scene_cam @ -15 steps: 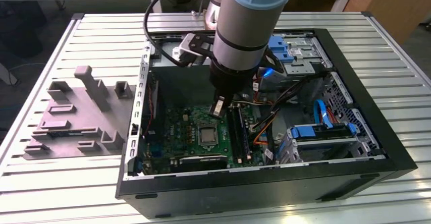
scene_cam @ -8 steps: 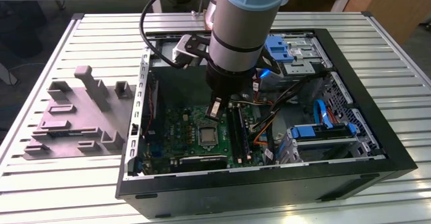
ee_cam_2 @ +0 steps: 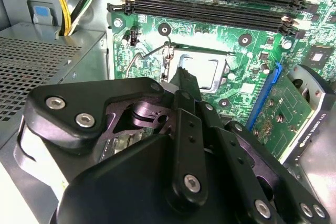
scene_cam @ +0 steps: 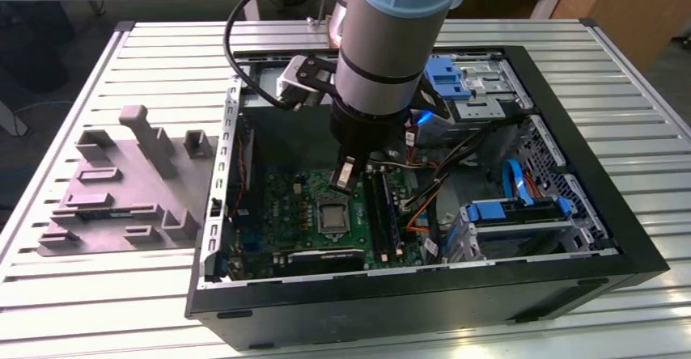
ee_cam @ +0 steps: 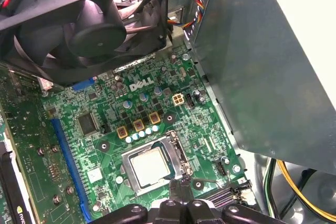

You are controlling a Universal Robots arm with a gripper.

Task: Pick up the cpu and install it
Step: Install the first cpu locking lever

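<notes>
The cpu (ee_cam: 149, 167) already sits in its socket on the green motherboard (ee_cam: 100, 150): in the first wrist view its flat silvery top lies square inside the metal load frame (ee_cam: 176, 153), which appears folded down around it. The second wrist view shows the same chip (ee_cam_2: 202, 69), with the bent wire retention lever (ee_cam_2: 137, 59) standing beside the socket, apparently not yet latched flat.

The claw (ee_cam: 181, 195) hangs just above the socket's edge, near the lever side, its 2 fingertips (ee_cam_2: 185, 77) drawn together to a narrow point with nothing between them. Held this slim, the tip could fit between the memory slots (ee_cam_2: 210, 3) and the socket without snagging either, and it suits pressing or hooking small hardware more than carrying a chip.

In the exterior view the arm (scene_cam: 383, 60) reaches straight down into the open computer case (scene_cam: 604, 238), which lies on its side on the slatted surface (scene_cam: 97, 76) so that the board faces up. A grey fixture tray (scene_cam: 125, 185) rests on the surface at the exterior view's left, apart from the case. The case fan (ee_cam: 89, 30) overhangs the board's far end.
</notes>
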